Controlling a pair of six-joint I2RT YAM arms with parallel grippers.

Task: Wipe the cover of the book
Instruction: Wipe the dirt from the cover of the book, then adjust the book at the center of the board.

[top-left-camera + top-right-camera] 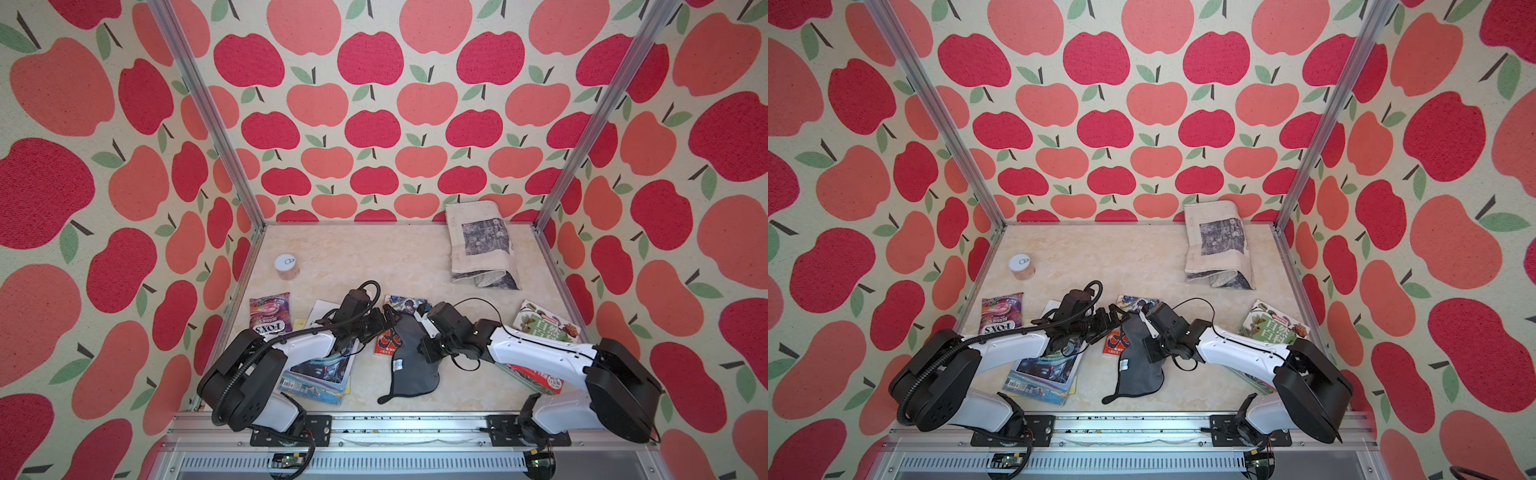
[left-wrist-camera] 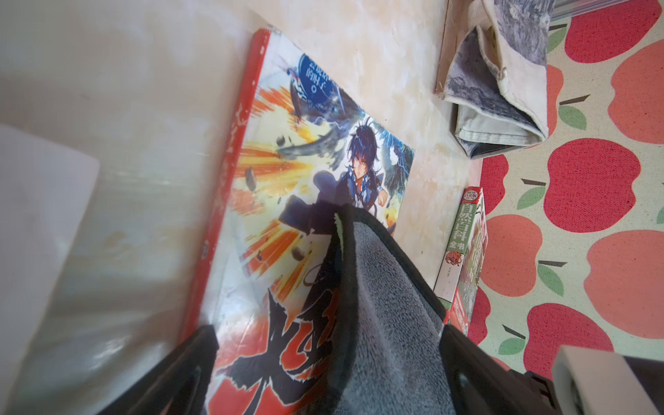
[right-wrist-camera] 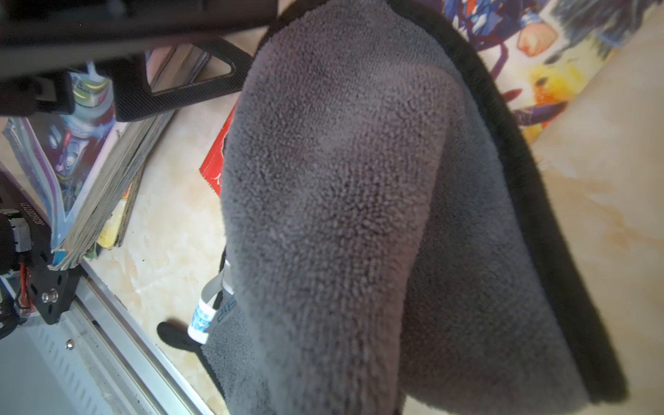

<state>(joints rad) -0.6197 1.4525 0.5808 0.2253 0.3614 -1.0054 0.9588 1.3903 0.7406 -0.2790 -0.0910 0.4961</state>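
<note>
The comic book [image 1: 388, 341] with the red spine lies flat on the marble-patterned table [image 1: 353, 257], midway between the two arms. Its long axis runs away from the front rail and leans slightly to the robot's right. The grey microfibre cloth [image 1: 409, 357] is draped over the book's right-hand half and trails off the near end toward the rail. In the left wrist view the far part of the book shows bare beyond the cloth's edge. The right gripper [image 1: 417, 320] is pressed together on the cloth's raised fold above the book, so it is the arm placed to wipe. A stroke would likely run along the long axis, out over the uncovered part. The left gripper [image 1: 388, 321] stands spread wide at the book's left edge, holding nothing; whether it touches the cover cannot be told
</note>
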